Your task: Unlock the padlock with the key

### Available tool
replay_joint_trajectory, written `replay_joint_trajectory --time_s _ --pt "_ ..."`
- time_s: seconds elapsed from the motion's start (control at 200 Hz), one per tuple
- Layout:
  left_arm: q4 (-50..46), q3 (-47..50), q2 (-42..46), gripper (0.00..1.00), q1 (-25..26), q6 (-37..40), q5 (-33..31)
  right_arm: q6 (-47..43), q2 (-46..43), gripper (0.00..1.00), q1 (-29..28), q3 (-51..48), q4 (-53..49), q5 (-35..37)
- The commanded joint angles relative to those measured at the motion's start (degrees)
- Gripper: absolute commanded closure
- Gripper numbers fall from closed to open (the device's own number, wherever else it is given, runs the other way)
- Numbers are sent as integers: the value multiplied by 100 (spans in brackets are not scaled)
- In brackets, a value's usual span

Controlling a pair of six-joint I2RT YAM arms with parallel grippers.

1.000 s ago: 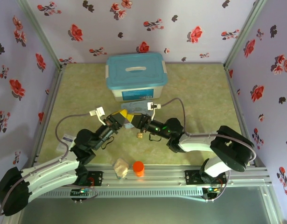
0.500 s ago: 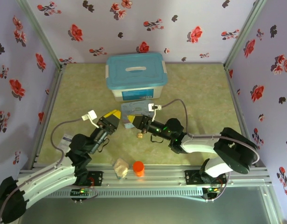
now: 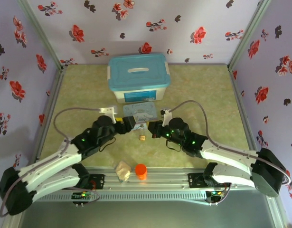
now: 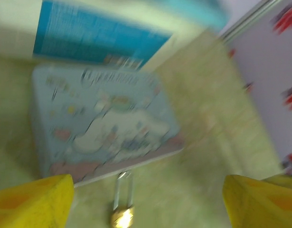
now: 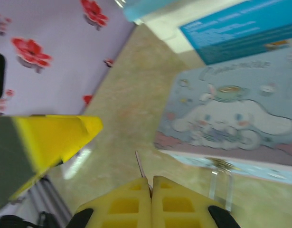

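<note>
The padlock [image 3: 142, 138] lies on the table just in front of the cartoon tin [image 3: 140, 113]. In the blurred left wrist view its brass body [image 4: 122, 217] sits low in the middle, with the silvery shackle pointing at the tin. My left gripper [image 3: 131, 125] hovers over it, open and empty, its yellow fingers [image 4: 34, 203] far apart. My right gripper [image 5: 151, 183] is shut on the key [image 5: 140, 165], a thin grey sliver poking out past the pads. It hangs to the right of the padlock, whose shackle [image 5: 221, 184] shows in front of the tin.
A teal-lidded storage box [image 3: 137, 76] stands behind the tin. An orange cylinder [image 3: 141, 171] and a beige lumpy thing [image 3: 122, 170] sit by the near rail. Flowered walls close in the table on three sides. The left gripper's finger [image 5: 55, 137] is close on the left of the right wrist view.
My left gripper has opened and parted from the right gripper, which stays shut. Both arms shifted, and the two grippers now flank the padlock, which has not moved.
</note>
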State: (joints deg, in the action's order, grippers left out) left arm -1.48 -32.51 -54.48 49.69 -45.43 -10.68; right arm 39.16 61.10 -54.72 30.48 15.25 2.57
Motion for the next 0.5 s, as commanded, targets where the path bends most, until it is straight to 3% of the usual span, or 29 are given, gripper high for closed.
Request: replay_joint_trajectory --time_s 0.0,0.255,0.495 --pt "-263 -106 -469 22 163 350 215 -228 -265 100 58 -237 -944 602" --pt "31 -347 -1842 36 495 630 215 -142 -529 100 75 -695 -1050 772" --pt "448 -536 -2800 39 550 734 356 -121 -539 100 73 -863 -906 765"
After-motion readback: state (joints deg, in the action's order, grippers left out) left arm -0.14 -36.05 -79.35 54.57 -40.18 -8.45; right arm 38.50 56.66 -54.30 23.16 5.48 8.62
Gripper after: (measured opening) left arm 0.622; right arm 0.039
